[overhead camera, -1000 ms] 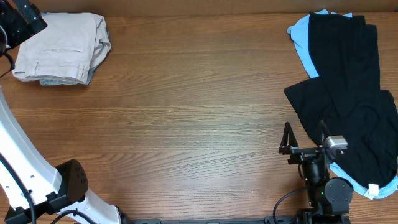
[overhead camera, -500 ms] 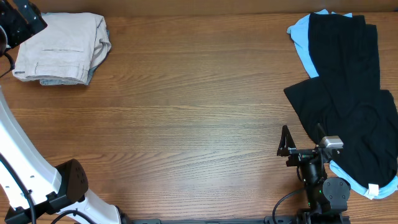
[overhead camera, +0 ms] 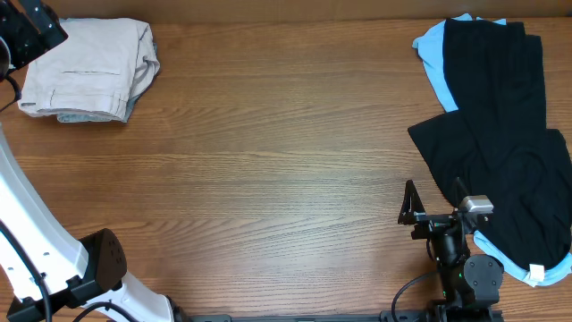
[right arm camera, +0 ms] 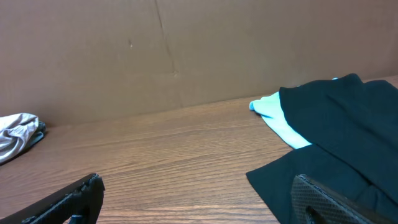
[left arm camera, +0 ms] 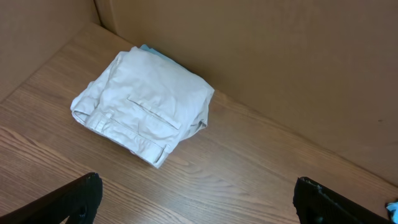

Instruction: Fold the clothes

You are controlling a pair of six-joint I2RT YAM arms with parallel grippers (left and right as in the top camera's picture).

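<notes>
While open wood grain stretches across the middle of the table (overhead camera: pixel 268 179), the white shorts (overhead camera: pixel 89 67) sit folded into a soft, creased bundle at the far left corner. The left gripper (left arm camera: pixel 199 202) is spread wide high above the table. Smooth black garments (overhead camera: pixel 505 134) drape over a sky-blue garment (overhead camera: pixel 432 67) along the right edge, and the right gripper (right arm camera: pixel 199 202) is spread wide too.

No text, brand, number or sign can be read in any of the views. The only label is a small white tag (overhead camera: pixel 535 271) on the edge of the sky-blue garment (overhead camera: pixel 435 67), just beside the right arm (overhead camera: pixel 466 264). Any print on it is too small to tell.
</notes>
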